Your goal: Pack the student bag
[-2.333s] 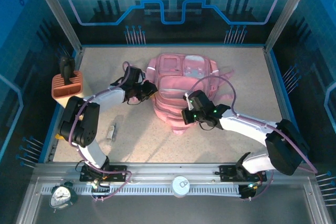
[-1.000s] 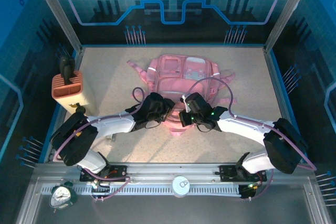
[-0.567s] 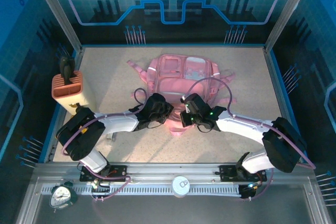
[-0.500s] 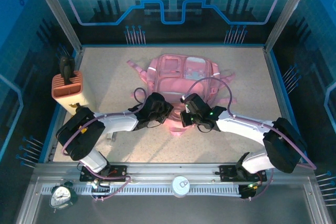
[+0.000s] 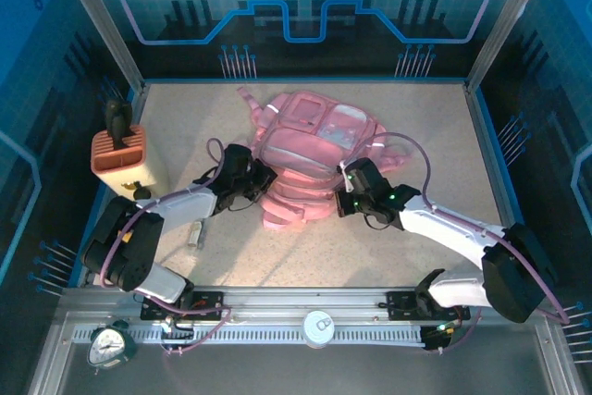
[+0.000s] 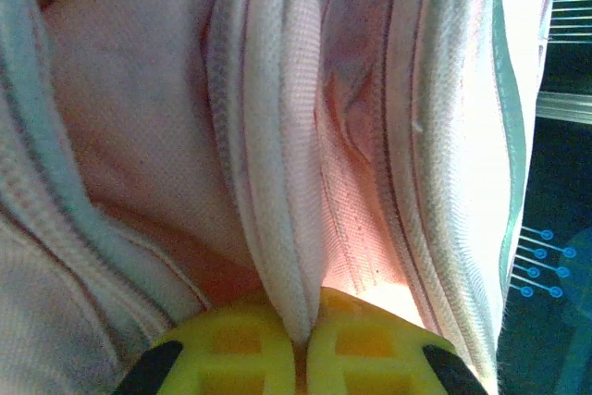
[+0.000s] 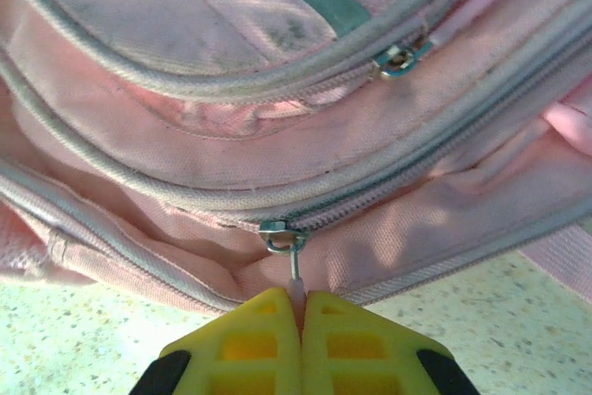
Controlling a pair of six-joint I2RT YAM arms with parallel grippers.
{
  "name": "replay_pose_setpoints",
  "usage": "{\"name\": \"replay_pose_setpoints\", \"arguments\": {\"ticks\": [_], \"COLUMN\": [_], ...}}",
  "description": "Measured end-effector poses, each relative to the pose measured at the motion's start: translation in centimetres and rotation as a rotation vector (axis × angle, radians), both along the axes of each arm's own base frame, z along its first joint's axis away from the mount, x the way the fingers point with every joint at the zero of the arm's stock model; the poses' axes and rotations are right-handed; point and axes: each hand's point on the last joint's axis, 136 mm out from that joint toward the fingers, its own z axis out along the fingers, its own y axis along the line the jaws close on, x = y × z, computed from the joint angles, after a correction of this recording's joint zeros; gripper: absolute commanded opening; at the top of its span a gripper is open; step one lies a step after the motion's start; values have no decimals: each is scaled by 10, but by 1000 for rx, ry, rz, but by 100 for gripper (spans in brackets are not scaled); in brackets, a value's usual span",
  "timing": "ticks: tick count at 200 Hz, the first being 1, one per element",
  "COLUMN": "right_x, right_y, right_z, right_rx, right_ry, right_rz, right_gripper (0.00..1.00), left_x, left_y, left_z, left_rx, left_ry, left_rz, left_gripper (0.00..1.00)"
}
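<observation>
While both jaws (clamped) pinch it — student bag (image 5: 310,141) lies between.

The bag (image 5: 314,141) takes up the middle of the table (image 5: 435,127). Beyond it a bare strip runs along the back wall (image 5: 305,53), crossed by a strap (image 5: 252,104) at the bag's far-left corner. Right of the bag the top is open to the side rail (image 5: 483,159); left of it, open up to the orange box (image 5: 118,151) at the edge. Close in, the left gripper (image 6: 301,349) pinches a fold on the bag's left flank, the right gripper (image 7: 301,307) a zip pull (image 7: 294,261) at its near-right edge. Between them a bare wedge lies on the bag's near side. A small grey item (image 5: 195,232) lies near-left of the bag, beside the left arm (image 5: 176,203).
</observation>
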Motion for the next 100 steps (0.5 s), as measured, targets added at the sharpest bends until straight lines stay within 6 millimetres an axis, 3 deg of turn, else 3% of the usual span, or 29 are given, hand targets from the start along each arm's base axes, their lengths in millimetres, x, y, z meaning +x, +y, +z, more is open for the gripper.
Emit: {"name": "replay_pose_setpoints", "arguments": {"ticks": [35,51,70,100], "right_x": [-14,-17,-19,-20], "right_y": [46,62,69,69], "right_z": [-3,-6,-9,-9], "right_rx": [9,25,35,41], "right_ry": [-2,-2,6,13], "right_rz": [103,130,137,129], "right_gripper": [0,0,0,0], "left_x": [19,29,32,25], "left_y": [29,39,45,44], "left_z": [3,6,9,15], "left_rx": [96,129,145,113], "left_ry": [13,10,-5,-47], "left_rz": [-7,-19,-26,-29], "left_gripper": [0,16,32,44]}}
